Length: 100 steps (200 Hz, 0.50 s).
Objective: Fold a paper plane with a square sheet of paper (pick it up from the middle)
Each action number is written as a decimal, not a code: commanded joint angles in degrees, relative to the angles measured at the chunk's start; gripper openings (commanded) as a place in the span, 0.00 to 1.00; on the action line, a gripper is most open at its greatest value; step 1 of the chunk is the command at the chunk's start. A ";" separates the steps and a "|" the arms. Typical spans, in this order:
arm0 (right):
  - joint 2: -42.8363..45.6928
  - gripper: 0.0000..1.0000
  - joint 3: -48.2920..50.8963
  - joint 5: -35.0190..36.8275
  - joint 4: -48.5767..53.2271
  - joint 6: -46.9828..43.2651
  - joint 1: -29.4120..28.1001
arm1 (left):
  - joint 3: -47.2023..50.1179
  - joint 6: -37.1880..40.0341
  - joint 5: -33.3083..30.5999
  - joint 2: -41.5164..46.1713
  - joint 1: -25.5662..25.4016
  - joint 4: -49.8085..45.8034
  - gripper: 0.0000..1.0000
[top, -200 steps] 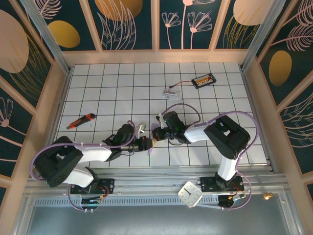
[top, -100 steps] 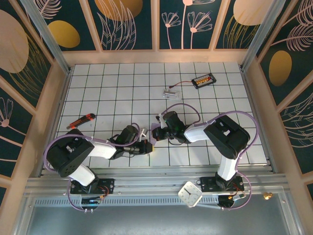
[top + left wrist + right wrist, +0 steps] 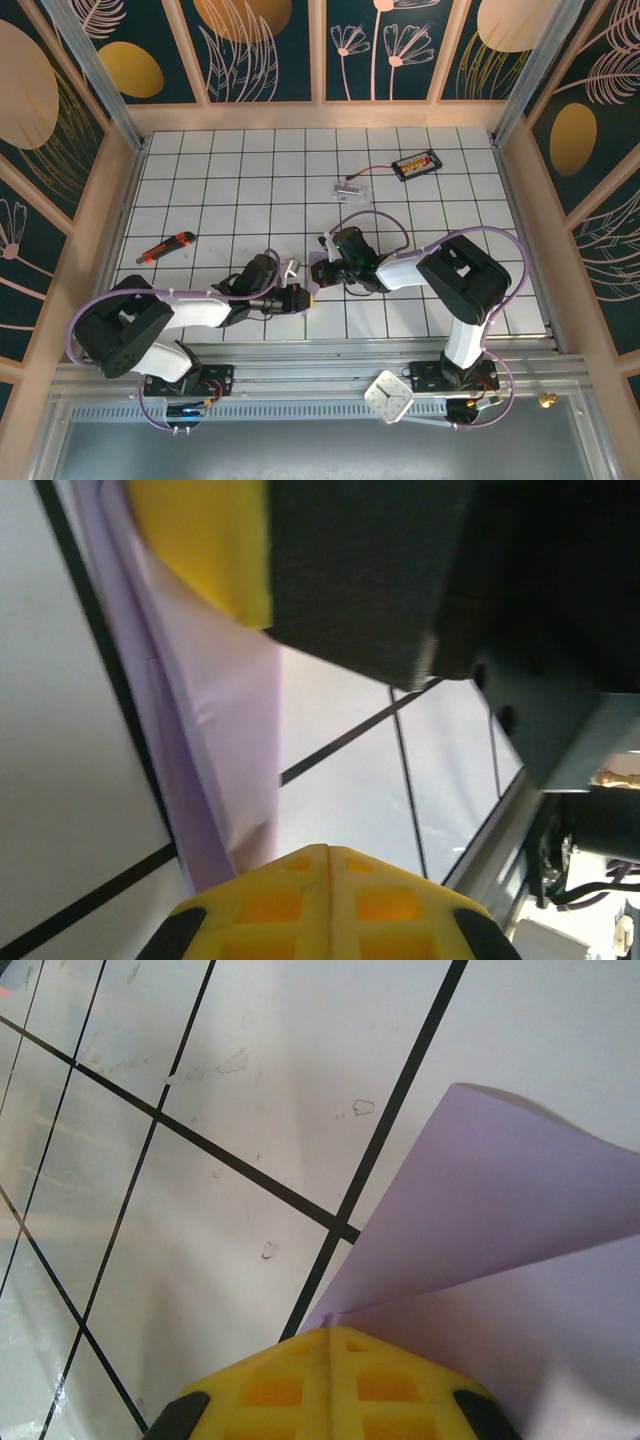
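Observation:
The lavender sheet of paper (image 3: pixel 318 271) lies partly folded near the middle of the tiled table (image 3: pixel 230 170), mostly hidden under both grippers. In the right wrist view the paper (image 3: pixel 500 1250) shows one flap raised over another, the fold corner meeting my right gripper (image 3: pixel 330 1332), whose yellow tips are shut with no gap. In the left wrist view the paper (image 3: pixel 225 710) runs as a narrow folded strip up the left, and my left gripper (image 3: pixel 328 850) is shut just beside its lower end. From above, the left gripper (image 3: pixel 304 297) and right gripper (image 3: pixel 322 264) nearly touch.
A red and black utility knife (image 3: pixel 166 247) lies at the left. A clear plastic piece with a wire (image 3: pixel 348 188) and a black box with orange parts (image 3: pixel 415 164) sit at the back. A white clock-like square (image 3: pixel 388 396) rests on the front rail.
The left arm's elbow swung inward half a second ago and has come back out. Both gripper tips have stayed at the paper. The right arm has hardly moved.

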<state>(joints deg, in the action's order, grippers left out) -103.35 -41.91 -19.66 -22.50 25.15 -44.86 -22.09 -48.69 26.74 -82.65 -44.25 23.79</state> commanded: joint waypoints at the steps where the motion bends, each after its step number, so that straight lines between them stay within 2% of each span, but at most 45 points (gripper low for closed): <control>1: -2.72 0.01 0.09 2.35 5.54 -1.81 0.83 | -0.89 1.37 2.43 0.72 -0.29 -0.83 0.01; 42: -2.59 0.01 0.36 2.43 5.37 -1.66 0.81 | -1.26 2.63 3.09 -3.11 -0.23 -2.18 0.00; 100: -3.00 0.01 0.51 2.43 5.36 -1.86 0.83 | -1.46 4.75 -1.83 -4.82 -0.19 -7.37 0.00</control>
<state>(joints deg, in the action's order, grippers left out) -103.42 -41.91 -19.64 -22.52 24.47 -44.86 -23.05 -45.52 26.92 -85.78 -44.25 20.21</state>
